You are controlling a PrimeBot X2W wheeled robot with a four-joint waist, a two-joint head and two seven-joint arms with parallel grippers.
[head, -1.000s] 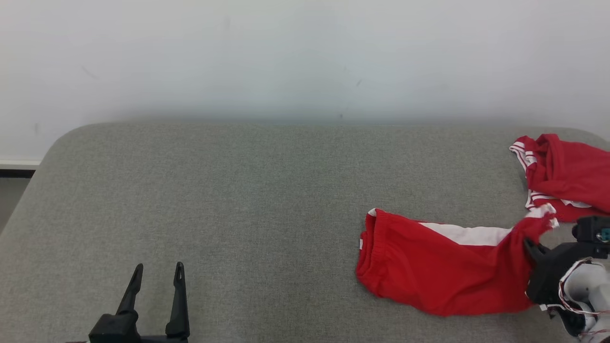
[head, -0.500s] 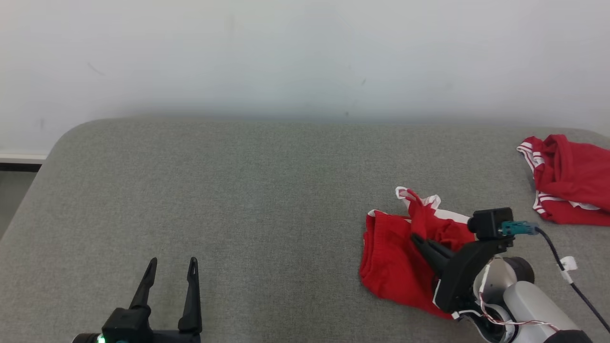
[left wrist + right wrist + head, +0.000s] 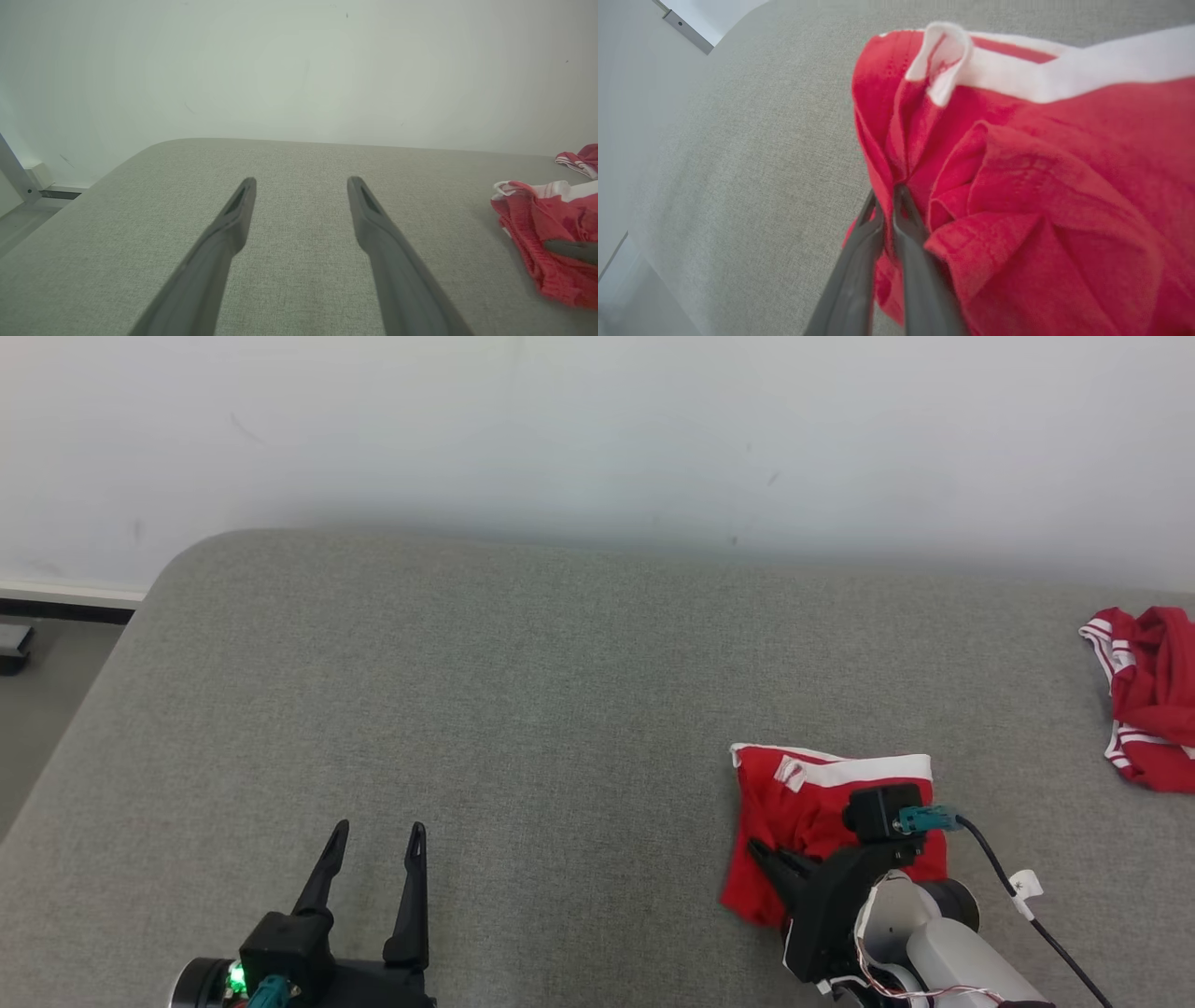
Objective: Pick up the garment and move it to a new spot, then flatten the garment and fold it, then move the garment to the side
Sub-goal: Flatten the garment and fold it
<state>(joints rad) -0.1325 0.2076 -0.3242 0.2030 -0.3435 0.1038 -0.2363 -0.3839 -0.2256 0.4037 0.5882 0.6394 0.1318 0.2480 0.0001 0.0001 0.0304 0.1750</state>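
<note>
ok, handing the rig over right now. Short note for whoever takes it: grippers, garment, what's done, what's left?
Left gripper: open, holding nothing, over bare table.
Right gripper: shut on a red fold at the near-left edge of the shorts.
Shorts: on the table right of centre, doubled over but bunched, with the white stripe along the far edge. A second red garment lies at the far right, apart from both grippers.
Done: one fold, it seems.
Left: release, smooth or finish the fold, then move the shorts to the side.
</note>
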